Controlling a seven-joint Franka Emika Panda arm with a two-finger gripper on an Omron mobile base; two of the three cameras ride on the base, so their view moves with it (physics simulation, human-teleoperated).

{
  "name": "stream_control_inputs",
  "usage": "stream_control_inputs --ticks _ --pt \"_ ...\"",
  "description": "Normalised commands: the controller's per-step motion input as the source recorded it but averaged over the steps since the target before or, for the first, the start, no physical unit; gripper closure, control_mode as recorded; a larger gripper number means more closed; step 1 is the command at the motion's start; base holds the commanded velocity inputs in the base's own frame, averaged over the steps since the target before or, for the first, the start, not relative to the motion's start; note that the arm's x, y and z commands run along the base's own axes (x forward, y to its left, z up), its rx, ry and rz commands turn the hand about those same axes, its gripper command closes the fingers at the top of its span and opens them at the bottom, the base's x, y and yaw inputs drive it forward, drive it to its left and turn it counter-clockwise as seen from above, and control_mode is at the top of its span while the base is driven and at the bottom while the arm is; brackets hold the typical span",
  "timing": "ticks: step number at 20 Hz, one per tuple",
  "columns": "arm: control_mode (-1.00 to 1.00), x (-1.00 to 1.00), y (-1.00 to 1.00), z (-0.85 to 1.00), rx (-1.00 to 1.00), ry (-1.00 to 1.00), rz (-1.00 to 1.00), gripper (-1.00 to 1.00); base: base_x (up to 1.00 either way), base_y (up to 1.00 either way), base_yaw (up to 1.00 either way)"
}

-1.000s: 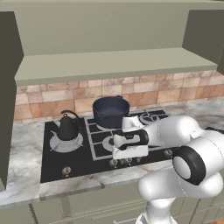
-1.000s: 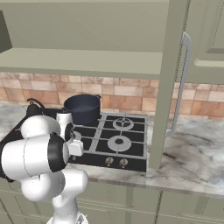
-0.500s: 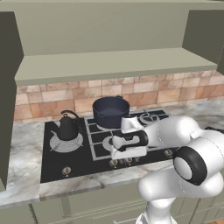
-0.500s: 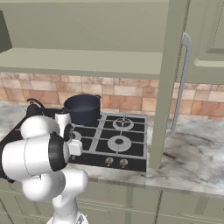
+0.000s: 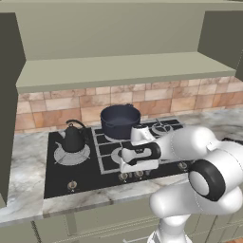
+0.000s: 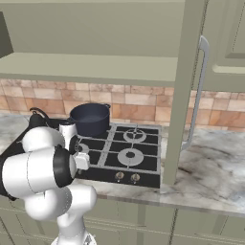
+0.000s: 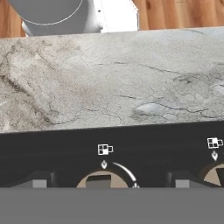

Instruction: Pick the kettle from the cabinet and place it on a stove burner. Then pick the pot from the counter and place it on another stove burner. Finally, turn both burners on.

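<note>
Left base view, left to right. Kettle [image 5: 73,138] sits upright on the large silvery burner [image 5: 71,154] at the left end of the black cooktop [image 5: 61,178]; its arched loop handle runs side to side across the top, and the spout sticks out to the left of the dark body. Pot [image 5: 120,120] stands upright on a rear burner right of the kettle, apart from it, its open mouth facing up. Knobs [image 5: 71,184] line the cooktop's front edge. The gripper [image 5: 134,161] hangs low over the front strip near the middle knobs, pointing down; its fingertips show just below the hand.

Right base view: the arm blocks most of the kettle [image 6: 37,118]; just the handle and top show. Pot [image 6: 89,119] is clear. Cabinet [image 6: 189,86] door stands open, edge-on, its bar handle [image 6: 197,91] vertical.

Hand view: fingertips [image 7: 38,180] stand wide apart with nothing between them, a knob [image 7: 101,179] between and below them, cut off by the frame. Marbled counter [image 7: 109,78] edge lies beyond.
</note>
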Motion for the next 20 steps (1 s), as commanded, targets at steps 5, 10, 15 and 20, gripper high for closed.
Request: stream_control_inputs --ticks 5,10,15,20 --pt "-1.00 -0.19 -0.12 -0.12 0.00 -0.02 0.00 1.00 0.00 0.00 0.00" --pt "-1.00 0.00 0.00 -0.02 0.00 -0.03 0.00 1.00 0.00 0.00 0.00" --pt "-1.00 0.00 0.00 -0.01 0.00 -0.01 0.00 1.00 0.00 0.00 0.00" --pt "-1.00 0.00 0.00 -0.05 0.00 -0.01 0.05 1.00 0.00 0.00 0.00"
